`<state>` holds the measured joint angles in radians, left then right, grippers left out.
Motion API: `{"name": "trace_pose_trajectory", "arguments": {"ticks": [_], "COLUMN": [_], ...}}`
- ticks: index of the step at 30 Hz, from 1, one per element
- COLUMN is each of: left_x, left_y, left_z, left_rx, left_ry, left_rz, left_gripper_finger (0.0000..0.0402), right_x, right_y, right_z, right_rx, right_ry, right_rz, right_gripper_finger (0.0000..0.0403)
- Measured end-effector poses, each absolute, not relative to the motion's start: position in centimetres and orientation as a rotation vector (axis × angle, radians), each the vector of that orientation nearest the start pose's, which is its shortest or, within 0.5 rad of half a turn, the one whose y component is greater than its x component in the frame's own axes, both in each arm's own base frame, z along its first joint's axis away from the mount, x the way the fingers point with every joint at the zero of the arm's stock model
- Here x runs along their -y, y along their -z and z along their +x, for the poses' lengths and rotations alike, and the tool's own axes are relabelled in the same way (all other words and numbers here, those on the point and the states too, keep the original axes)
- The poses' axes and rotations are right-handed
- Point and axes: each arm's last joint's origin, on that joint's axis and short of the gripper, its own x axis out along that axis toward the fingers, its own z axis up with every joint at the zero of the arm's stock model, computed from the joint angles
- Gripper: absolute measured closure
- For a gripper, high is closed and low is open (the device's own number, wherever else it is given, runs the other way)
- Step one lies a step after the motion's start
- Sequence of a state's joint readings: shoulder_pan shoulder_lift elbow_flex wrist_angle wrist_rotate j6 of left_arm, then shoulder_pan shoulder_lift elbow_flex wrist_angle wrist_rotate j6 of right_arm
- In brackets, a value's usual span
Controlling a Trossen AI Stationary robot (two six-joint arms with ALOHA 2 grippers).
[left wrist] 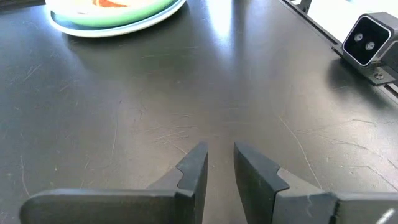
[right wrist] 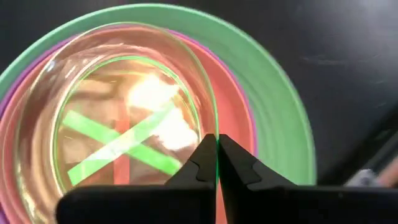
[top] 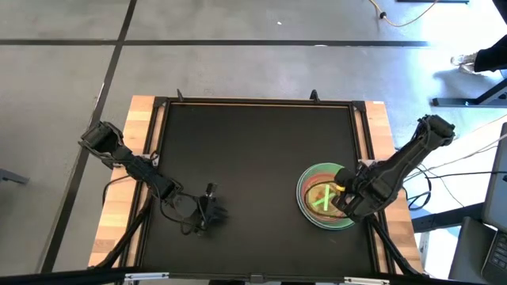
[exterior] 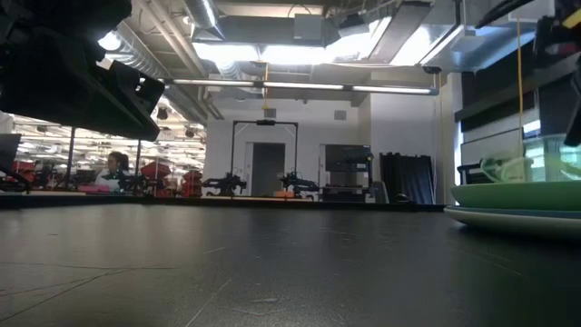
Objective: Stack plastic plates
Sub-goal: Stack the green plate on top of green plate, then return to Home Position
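The plates form one stack [top: 325, 198] near the table's right edge. A white plate is at the bottom, then green, purple and orange ones, with small translucent plates with crossed green and pink stripes on top. No blue plate shows. The stack also appears in the low view [exterior: 517, 204] and the left wrist view [left wrist: 115, 12]. My right gripper [right wrist: 216, 158] stands over the stack's near right part, shut on the top translucent plate. My left gripper [left wrist: 219, 163] waits low over the table's near left part [top: 212, 210], fingers a little apart, touching nothing. My right gripper pinches the green-edged rim [right wrist: 215, 127] of the top small translucent plate between its two fingers, one inside the rim and one outside. The fingers come from above, pointing down. The plate lies over the other small plates; I cannot tell whether it is lifted off them.
The dark mat [top: 253, 158] is bordered by a raised black frame [top: 360, 142]. A small camera [left wrist: 367, 38] sits at the table's edge. A person sits far back in the room [exterior: 115, 165].
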<state>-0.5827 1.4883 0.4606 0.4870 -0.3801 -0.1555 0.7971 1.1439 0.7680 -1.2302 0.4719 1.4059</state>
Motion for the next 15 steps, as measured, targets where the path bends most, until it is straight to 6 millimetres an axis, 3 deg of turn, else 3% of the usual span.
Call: {"name": "trace_pose_trajectory", "arguments": {"ticks": [7,15], "left_x": [13.3,13.3], "left_y": [-13.9,-13.9], "left_z": [22.1,22.1], "left_rx": [-0.493,-0.493], "left_ry": [0.159,0.159], "left_rz": [0.099,0.096], "left_gripper_finger": [0.0330,0.0330], "right_x": [-10.3,-10.0], "right_y": [-20.3,-20.1], "right_z": [12.3,12.0], "right_rx": [-1.046,-1.122], "right_ry": [0.646,0.661], "right_rz": [0.349,0.340], "right_gripper_finger": [0.0395,0.0303]}}
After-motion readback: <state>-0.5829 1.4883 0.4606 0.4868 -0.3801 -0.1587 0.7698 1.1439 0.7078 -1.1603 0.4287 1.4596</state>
